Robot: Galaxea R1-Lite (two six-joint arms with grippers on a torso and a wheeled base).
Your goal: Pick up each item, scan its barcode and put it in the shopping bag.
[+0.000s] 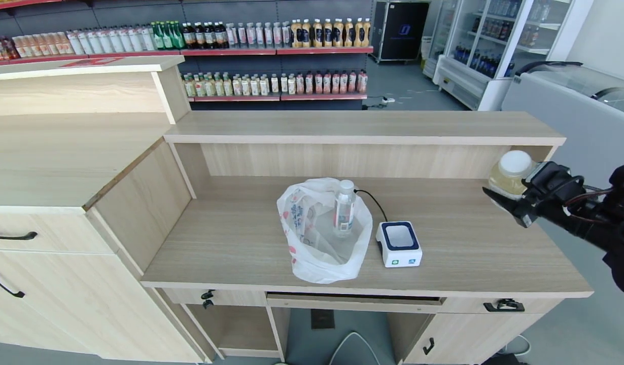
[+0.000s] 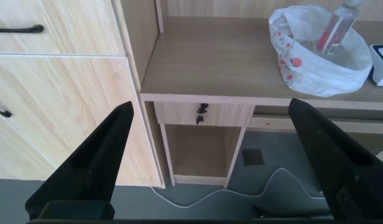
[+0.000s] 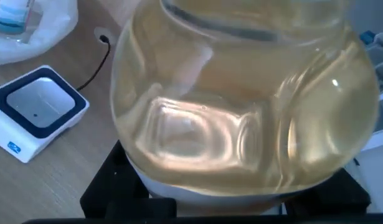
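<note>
Item 1: yellowish bottle [image 1: 509, 178], white cap, clear body w/ pale yellow liquid; clamped in right pincer [image 1: 510, 200], dark fingers [image 3: 116, 186] gripping the lower body. Position: right end of the worktop [image 1: 469, 238], near the back panel, well apart from the bag. Appears held off the surface, though contact can't be confirmed. Item 2: shopping bag [image 1: 322, 238], white plastic w/ red print, mouth open, at approx. centre of worktop. Item 3: clear bottle [image 1: 344, 208], white cap, label w/ red and blue, standing roughly upright inside the bag toward its right side. Item 4: scanner [image 1: 399, 243], white box w/ dark blue frame round a pale window, window facing up, just beside the bag on the robot's right. Thin black cable [image 1: 370, 200] runs from its rear toward the back of the worktop, into a hole beside the bag. Item 5: left pincer [image 2: 211, 106], fingers spread wide, nothing between them; at the robot's left, above worktop level, in front of the light-wood cabinet [image 2: 60, 106] w/ black handles [image 2: 17, 28]. Misc.: store shelves [image 1: 276, 50] behind the counter, stocked w/ rows of drinks bottles.
</note>
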